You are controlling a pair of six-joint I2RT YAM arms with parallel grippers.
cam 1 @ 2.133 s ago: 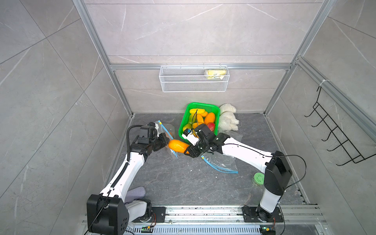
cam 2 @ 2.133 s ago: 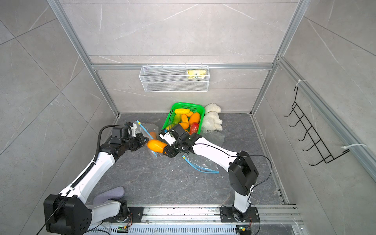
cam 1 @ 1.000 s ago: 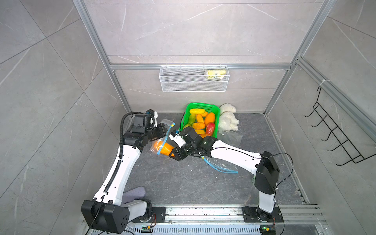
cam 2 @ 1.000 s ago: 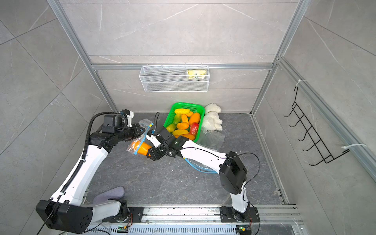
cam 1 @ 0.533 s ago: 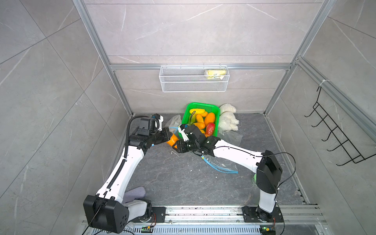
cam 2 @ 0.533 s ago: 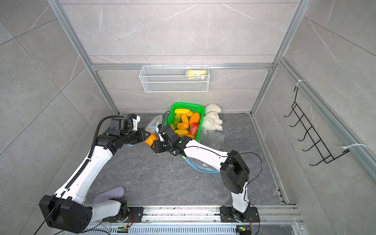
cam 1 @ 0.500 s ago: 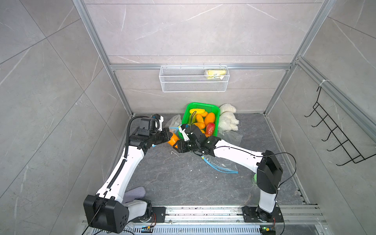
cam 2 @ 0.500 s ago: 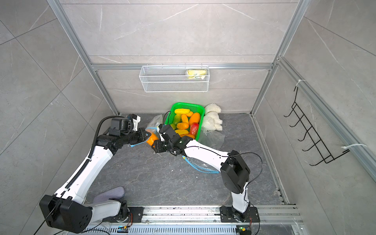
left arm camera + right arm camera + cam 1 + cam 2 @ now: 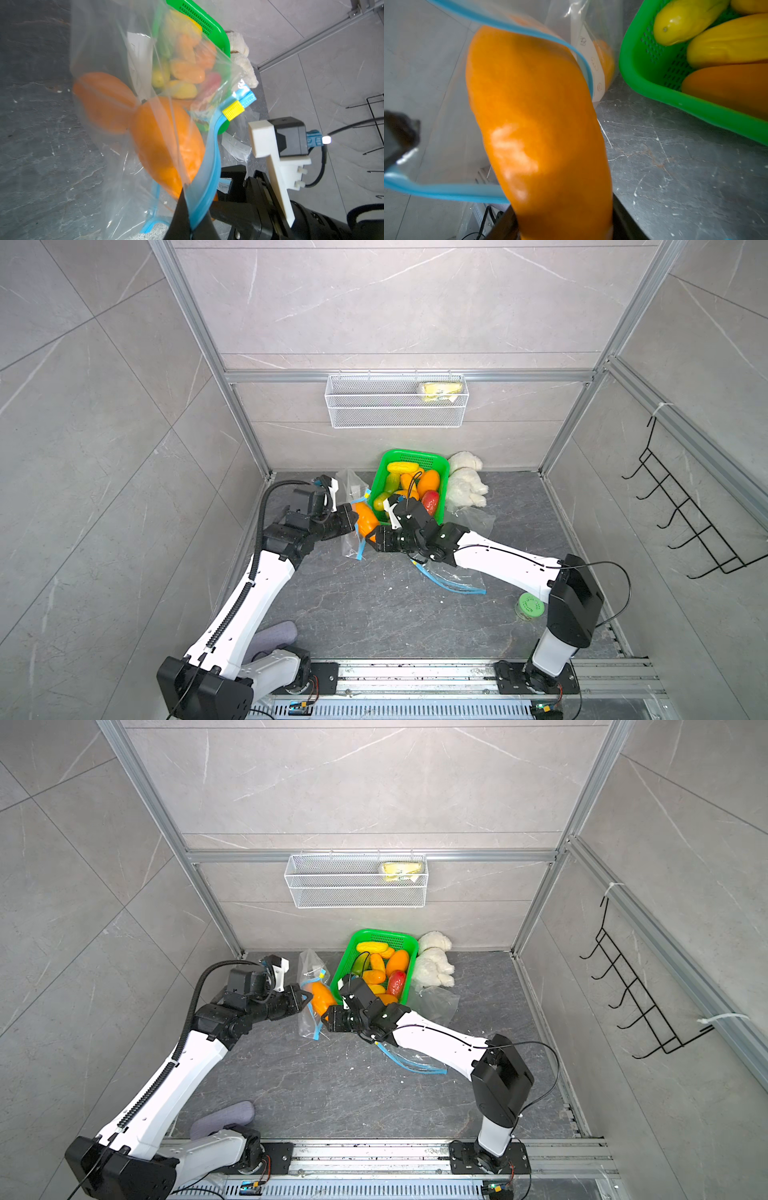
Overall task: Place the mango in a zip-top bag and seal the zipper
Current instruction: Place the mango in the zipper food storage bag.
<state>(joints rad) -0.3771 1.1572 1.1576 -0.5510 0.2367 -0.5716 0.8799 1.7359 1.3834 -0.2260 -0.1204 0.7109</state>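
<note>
Stone tabletop [image 9: 374, 614], green basket [image 9: 415, 454] (fruit-filled), white plush [image 9: 465, 485], spare bag [image 9: 457, 578]

My four views
Both top views look steeply down across the whole floor [image 9: 374, 614]; each wrist camera sits close on the mango [image 9: 537, 124], both catching the green basket [image 9: 216, 33].

I tally orange oval mango [image 9: 320, 999], several; clear plastic bag [image 9: 308, 965], three, counting that left one, another near right [image 9: 415, 1061], another far right [image 9: 438, 1002]; green perforated plastic basket [image 9: 382, 934], one; white plush toy [image 9: 432, 965], one; white wire shelf [image 9: 357, 886], one; green round lid [image 9: 530, 605], one.
</note>
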